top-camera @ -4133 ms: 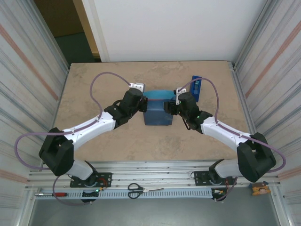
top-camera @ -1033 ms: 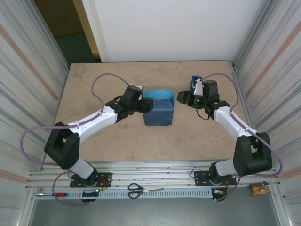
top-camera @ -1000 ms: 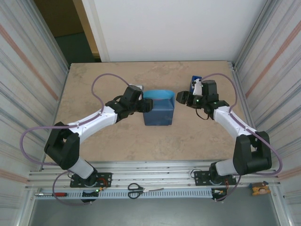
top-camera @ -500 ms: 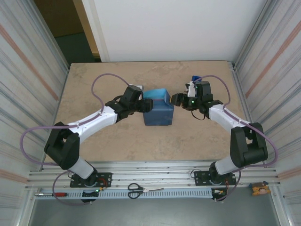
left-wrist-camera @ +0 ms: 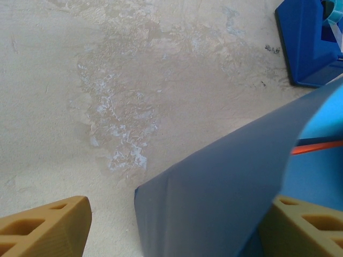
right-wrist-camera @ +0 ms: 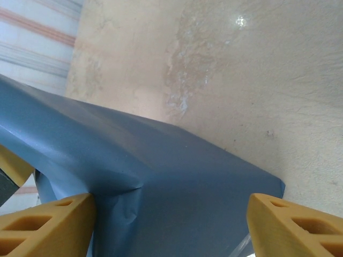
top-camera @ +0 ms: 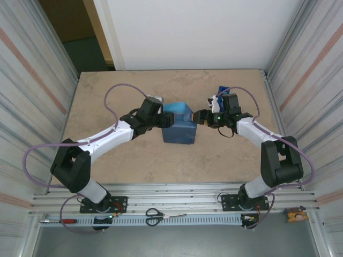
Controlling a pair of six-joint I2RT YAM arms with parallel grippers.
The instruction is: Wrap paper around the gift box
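Centrally on the table [top-camera: 123, 91], the paper [top-camera: 179, 131] drapes the gift box [left-wrist-camera: 319, 145], long axis twelve-to-six o'clock; left gripper [top-camera: 168, 120] at its nine, right gripper [top-camera: 199, 116] at two, both spread wide astride paper, clasping nothing.

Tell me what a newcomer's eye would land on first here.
The blue paper bundle in the middle of the table stands out first, with the left gripper at its left side and the right gripper at its right, both open. In the left wrist view a thin orange strip of the gift box peeks out beside a raised flap, and a blue tape dispenser sits beyond it.
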